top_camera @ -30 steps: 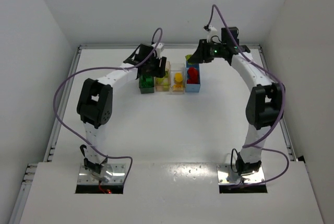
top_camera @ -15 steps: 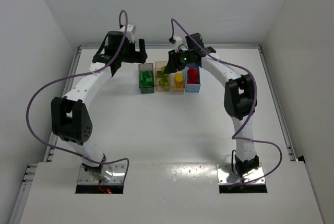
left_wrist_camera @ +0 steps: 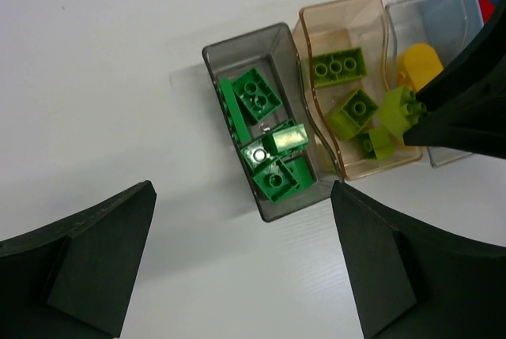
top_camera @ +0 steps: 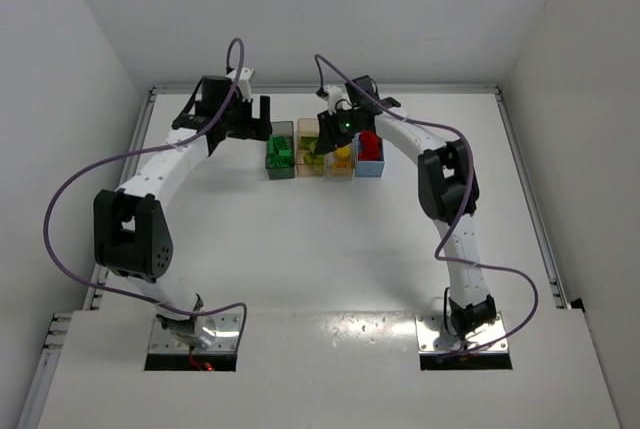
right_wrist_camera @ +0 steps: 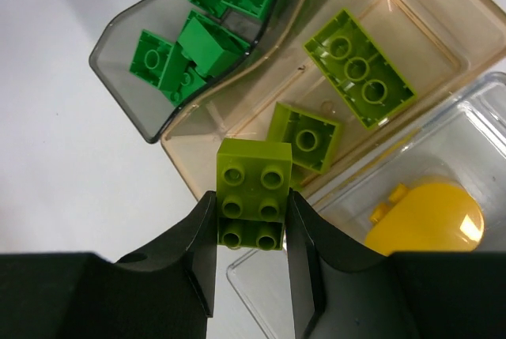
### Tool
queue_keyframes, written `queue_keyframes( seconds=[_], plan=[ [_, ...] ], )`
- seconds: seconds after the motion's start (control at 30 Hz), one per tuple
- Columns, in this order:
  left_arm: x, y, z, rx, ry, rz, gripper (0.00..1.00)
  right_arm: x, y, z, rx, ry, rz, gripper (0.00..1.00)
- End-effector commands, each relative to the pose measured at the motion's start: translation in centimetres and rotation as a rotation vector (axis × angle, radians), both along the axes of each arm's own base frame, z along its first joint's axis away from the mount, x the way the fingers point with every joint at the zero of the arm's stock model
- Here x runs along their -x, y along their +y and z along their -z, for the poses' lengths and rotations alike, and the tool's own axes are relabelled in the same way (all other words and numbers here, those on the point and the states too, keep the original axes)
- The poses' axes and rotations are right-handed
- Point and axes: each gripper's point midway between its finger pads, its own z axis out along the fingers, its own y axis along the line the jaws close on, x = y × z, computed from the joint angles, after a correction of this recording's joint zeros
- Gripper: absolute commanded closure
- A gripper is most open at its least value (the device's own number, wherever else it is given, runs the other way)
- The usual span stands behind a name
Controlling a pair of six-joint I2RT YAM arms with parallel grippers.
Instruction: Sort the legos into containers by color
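The right gripper (right_wrist_camera: 251, 216) is clamped on a lime green studded plastic brick (right_wrist_camera: 254, 181) over one end of the tan translucent plastic bin (right_wrist_camera: 439, 43), so release should be straight down. The left gripper (left_wrist_camera: 241, 264), jaws apart and empty, hangs beyond the tan bin's neighbour, the dark grey bin (left_wrist_camera: 245, 43).

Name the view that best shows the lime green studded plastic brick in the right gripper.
Right wrist view: the lime green studded plastic brick fills the centre, studs showing, clamped in the right gripper above the tan translucent bin. Left wrist view catches it at the edge, partly hidden. Top external view: too small to make out.
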Motion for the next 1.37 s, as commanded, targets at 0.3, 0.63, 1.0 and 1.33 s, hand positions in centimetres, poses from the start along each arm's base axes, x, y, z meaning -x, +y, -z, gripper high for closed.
queue_keyframes(
  seconds=[0.3,0.63,1.0,1.33],
  plan=[
    [1.0,-1.1,-0.7,0.032,-0.011,0.075,0.0,-0.4,2.2,-3.7,0.017,-0.141,-0.04,0.26],
    [2.8,0.5,1.0,0.022,0.021,-0.021,0.0,-1.0,-5.2,-18.2,-0.013,-0.407,0.169,0.17],
    [5.3,4.0,4.5,-0.036,0.078,-0.136,0.0,5.8,-23.3,-11.1,0.126,-0.241,0.431,0.17],
    [7.3,6.0,6.9,-0.045,0.119,-0.169,0.0,10.2,-28.9,-7.5,0.147,-0.193,0.544,0.16]
  ],
)
